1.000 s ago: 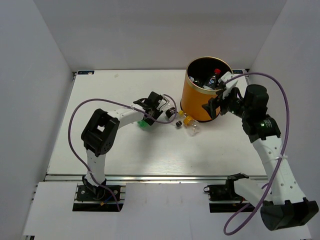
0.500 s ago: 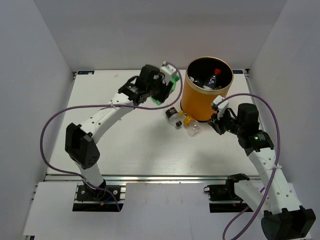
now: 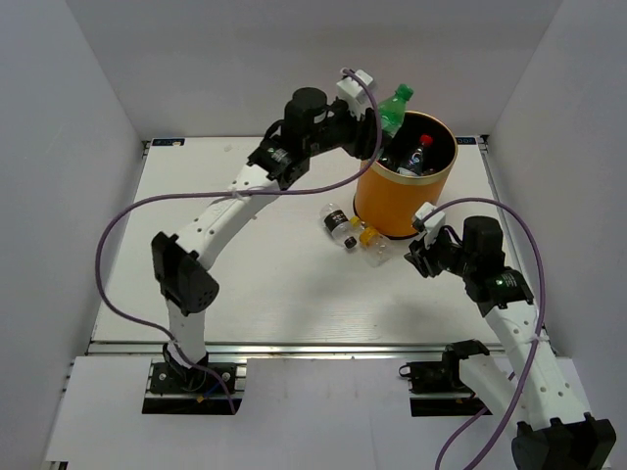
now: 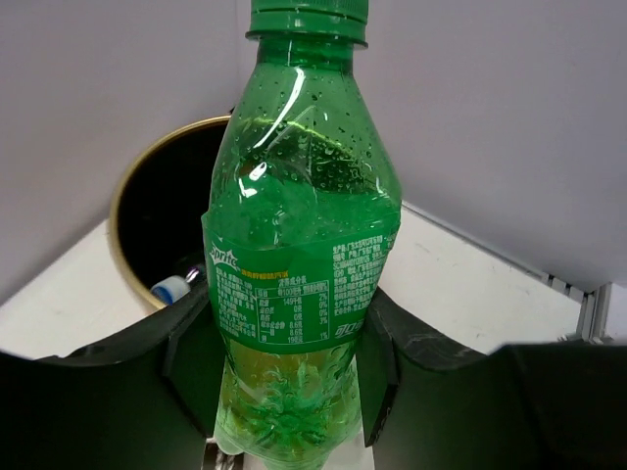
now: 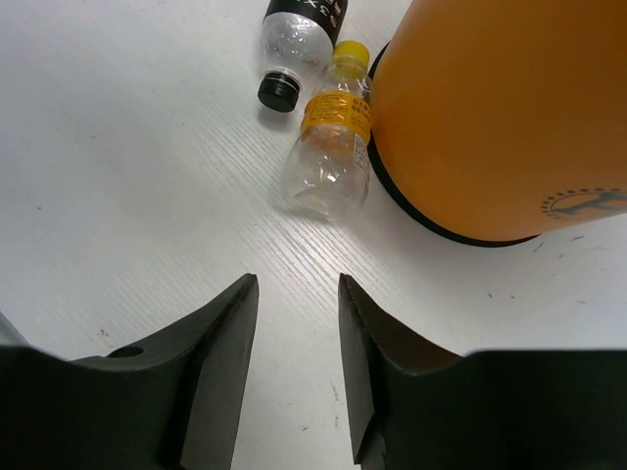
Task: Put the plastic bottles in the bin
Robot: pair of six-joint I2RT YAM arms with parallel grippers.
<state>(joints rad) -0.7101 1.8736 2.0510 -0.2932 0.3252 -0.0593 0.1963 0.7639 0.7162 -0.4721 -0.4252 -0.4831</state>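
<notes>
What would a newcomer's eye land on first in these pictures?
The green bottle, clamped in the left gripper, is held up at the rim of the tall orange bin toward the back right. By the bin's base lie a yellow-capped bottle and a black-capped bottle, with the open right gripper hovering just short of them.

Green bottle: cap clipped by the top edge, base buried between the left gripper fingers.
Bin: runs off top and right.
Black-capped bottle: body cut off at the top.
Bottles inside: too small overhead to count.
</notes>
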